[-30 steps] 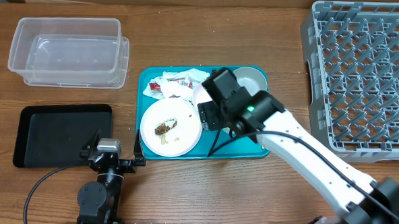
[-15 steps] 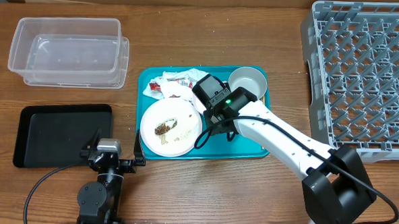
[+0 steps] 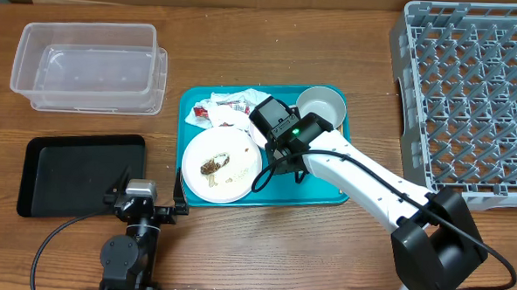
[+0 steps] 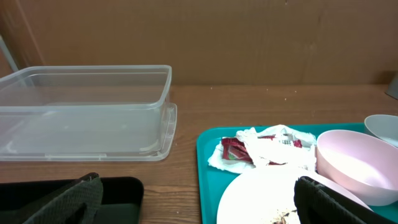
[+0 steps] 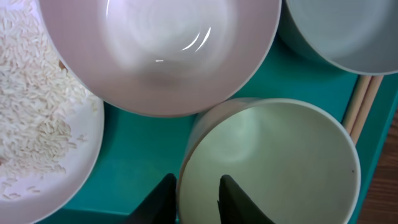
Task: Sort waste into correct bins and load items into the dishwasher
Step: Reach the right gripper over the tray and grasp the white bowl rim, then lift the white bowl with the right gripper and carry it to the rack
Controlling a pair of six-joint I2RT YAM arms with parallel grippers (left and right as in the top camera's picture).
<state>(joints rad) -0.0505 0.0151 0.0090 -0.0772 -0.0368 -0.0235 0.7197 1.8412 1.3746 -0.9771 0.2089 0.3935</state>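
My right gripper (image 5: 196,186) stands astride the left rim of the small white cup (image 5: 267,162) on the teal tray (image 5: 137,162). One finger is against the outer wall; the other is inside, a little off it. A pinkish bowl (image 5: 161,50), a second white bowl (image 5: 342,31), a plate with rice grains (image 5: 37,124) and chopsticks (image 5: 364,102) surround the cup. The large plate (image 3: 220,163) carries a brown lump (image 3: 211,167). A crumpled napkin (image 4: 267,146) and red wrapper (image 4: 235,149) lie behind it. My left gripper (image 4: 196,205) is open and empty by the black tray (image 3: 78,174).
The clear tub (image 3: 89,66) stands at the back left. The grey dish rack (image 3: 470,102) fills the right side. My right arm (image 3: 362,180) stretches from the front right across the teal tray, hiding the cup in the overhead view.
The right arm lowered over the teal tray, then held still. Its jaws narrowed round the cup's rim. The left arm has not moved.
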